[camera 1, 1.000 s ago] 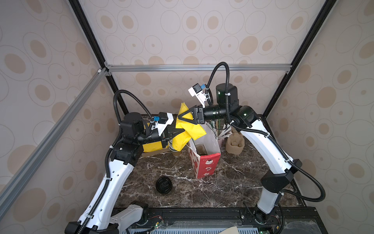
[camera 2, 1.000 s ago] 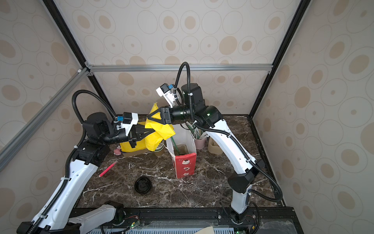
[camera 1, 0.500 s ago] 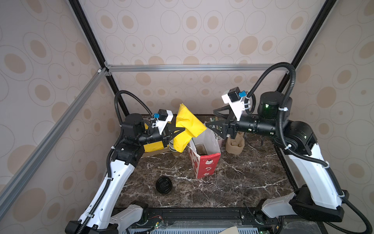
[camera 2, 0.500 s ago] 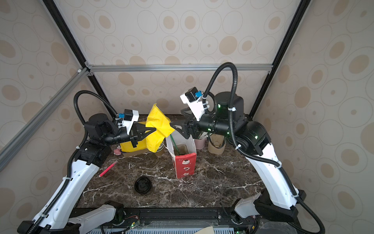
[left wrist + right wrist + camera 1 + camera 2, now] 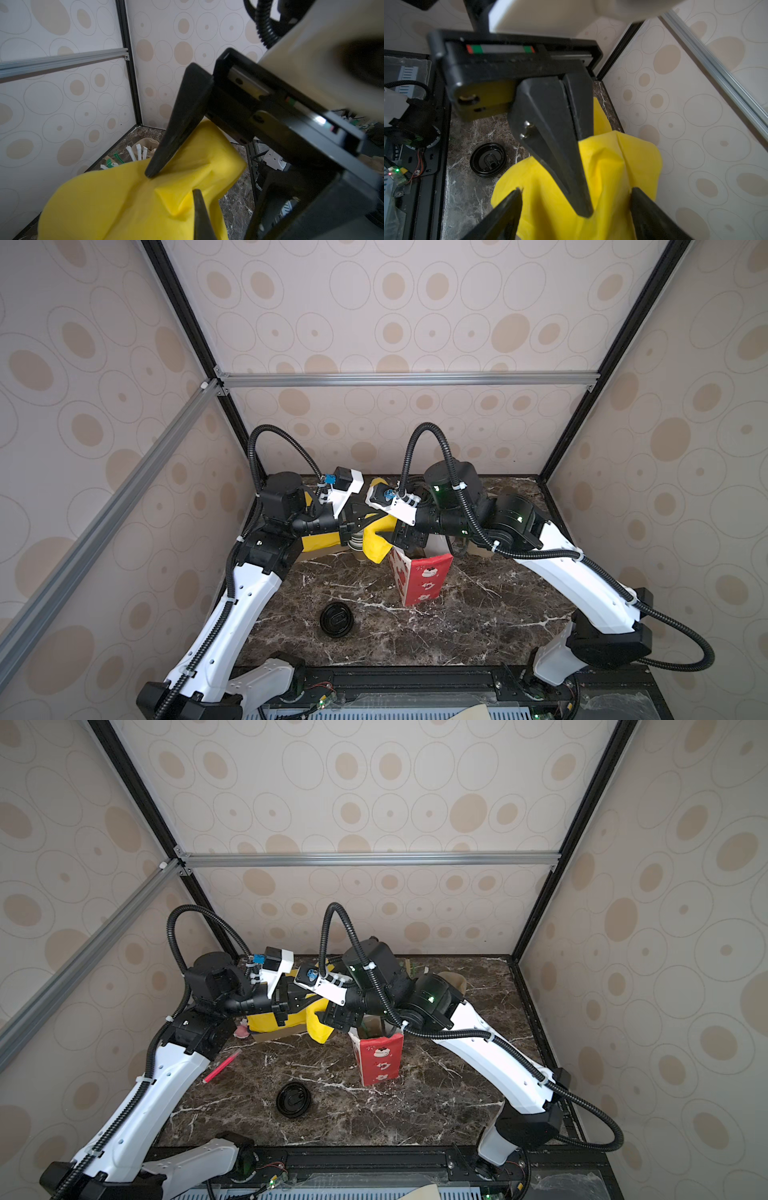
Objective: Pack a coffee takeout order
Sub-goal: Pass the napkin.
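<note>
The left end effector (image 5: 198,199) has its jaws together, pinched on the crumpled yellow napkin (image 5: 376,549); the napkin hangs in the air above the marble worktop (image 5: 457,626), just beside the open mouth of an upright red paper bag (image 5: 424,580). The right end effector (image 5: 576,188) faces the left one with its 2 fingers (image 5: 508,207) spread wide apart, 1 on each side of the napkin. In the left wrist view 1 of them appears to rest its tip against the paper; whether the other touches I cannot tell. In the right wrist view the left jaws meet in 1 point on a fold of the napkin, between the 2 right fingers.

A lone black lid (image 5: 336,619) lies flat on the worktop toward the front, well apart from the bag; a red stick (image 5: 222,1065) lies near the left arm; a brown pulp tray (image 5: 453,979) sits at the back, partly hidden behind the right arm; a yellow block (image 5: 320,540) rests on cardboard below the left end effector.
</note>
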Robot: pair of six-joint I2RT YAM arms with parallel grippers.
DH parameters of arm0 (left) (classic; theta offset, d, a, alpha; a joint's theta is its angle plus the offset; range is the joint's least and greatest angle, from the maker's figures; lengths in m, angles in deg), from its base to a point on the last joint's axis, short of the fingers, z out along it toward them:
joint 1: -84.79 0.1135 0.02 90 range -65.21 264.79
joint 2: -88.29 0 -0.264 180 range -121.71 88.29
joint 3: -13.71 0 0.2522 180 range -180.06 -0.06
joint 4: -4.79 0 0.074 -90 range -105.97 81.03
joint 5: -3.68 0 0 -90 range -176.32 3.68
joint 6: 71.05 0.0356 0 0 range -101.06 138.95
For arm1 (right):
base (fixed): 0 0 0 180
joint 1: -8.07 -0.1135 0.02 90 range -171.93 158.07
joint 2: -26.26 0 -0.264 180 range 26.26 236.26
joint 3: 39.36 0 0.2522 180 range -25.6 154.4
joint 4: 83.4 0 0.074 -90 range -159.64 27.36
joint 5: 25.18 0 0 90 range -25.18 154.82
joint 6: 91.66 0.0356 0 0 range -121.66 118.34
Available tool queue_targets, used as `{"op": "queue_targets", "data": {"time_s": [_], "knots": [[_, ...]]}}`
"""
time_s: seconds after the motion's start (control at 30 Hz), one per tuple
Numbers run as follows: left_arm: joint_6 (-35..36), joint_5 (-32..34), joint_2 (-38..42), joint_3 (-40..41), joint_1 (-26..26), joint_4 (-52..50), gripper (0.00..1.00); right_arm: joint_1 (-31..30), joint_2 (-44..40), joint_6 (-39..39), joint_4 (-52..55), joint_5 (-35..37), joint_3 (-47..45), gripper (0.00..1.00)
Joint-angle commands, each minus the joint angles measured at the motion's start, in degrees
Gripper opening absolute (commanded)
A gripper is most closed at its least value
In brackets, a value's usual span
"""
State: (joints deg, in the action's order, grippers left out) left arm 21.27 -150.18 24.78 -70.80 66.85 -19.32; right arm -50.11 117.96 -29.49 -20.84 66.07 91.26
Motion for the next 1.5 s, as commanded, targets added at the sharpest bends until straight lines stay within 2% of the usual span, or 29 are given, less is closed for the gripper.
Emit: {"op": "queue_targets", "data": {"time_s": [0.0,0.17,0.4,0.73,0.87,0.9,1.0,1.07,1.17,1.23,1.27,1.33,1.4,1.47], "knots": [[3.7,-2.2,1.4,0.0,-0.4,-1.8,0.0,-0.2,-1.5,-3.0,-0.1,2.0,-1.5,0.83],[4.7,-2.4,1.9,0.3,-0.5,-2.4,0.0,-0.2,-2.9,-2.1,-1.2,2.3,-3.8,0.79],[6.3,-2.4,1.9,0.2,-0.5,-2.3,0.0,0.0,-4.9,-0.4,-0.2,1.3,-6.2,0.62],[7.9,-2.2,1.7,-0.2,-0.5,-2.7,0.0,0.4,-5.0,1.2,0.6,-1.8,-6.6,0.24],[8.0,-1.8,2.0,-0.2,-0.5,-2.8,0.0,0.5,-4.6,1.6,1.4,-3.1,-5.5,0.12],[8.1,-1.6,2.2,-0.2,-0.5,-2.7,0.02,0.5,-4.5,1.7,1.6,-3.4,-5.2,0.09],[8.2,-0.7,2.7,-0.1,-0.5,-2.2,0.19,0.6,-4.4,2.3,2.4,-4.2,-4.7,0.04],[8.7,0.3,3.1,-0.1,-0.5,-2.2,0.4,0.9,-4.6,3.5,2.7,-5.1,-4.4,0.02],[9.3,2.5,4.5,0.7,-0.5,-2.2,0.64,1.4,-6.0,6.3,3.1,-4.8,-5.3,0.0],[9.3,4.4,5.9,1.8,-0.5,-1.5,0.88,1.7,-7.6,8.6,3.0,-2.8,-6.8,0.0],[9.3,5.3,6.5,2.3,-0.5,-1.2,0.94,1.7,-8.4,9.8,2.9,-1.5,-7.6,0.0],[7.7,8.7,8.1,3.5,-0.5,1.0,0.99,1.9,-10.2,14.0,2.5,3.2,-9.3,0.0],[6.8,13.1,9.6,5.4,-0.5,3.9,0.99,2.0,-11.6,18.9,2.3,8.2,-10.2,0.0],[4.7,20.3,11.5,7.9,-0.5,8.0,0.99,2.0,-12.2,24.6,3.5,13.3,-10.1,0.0]]}}
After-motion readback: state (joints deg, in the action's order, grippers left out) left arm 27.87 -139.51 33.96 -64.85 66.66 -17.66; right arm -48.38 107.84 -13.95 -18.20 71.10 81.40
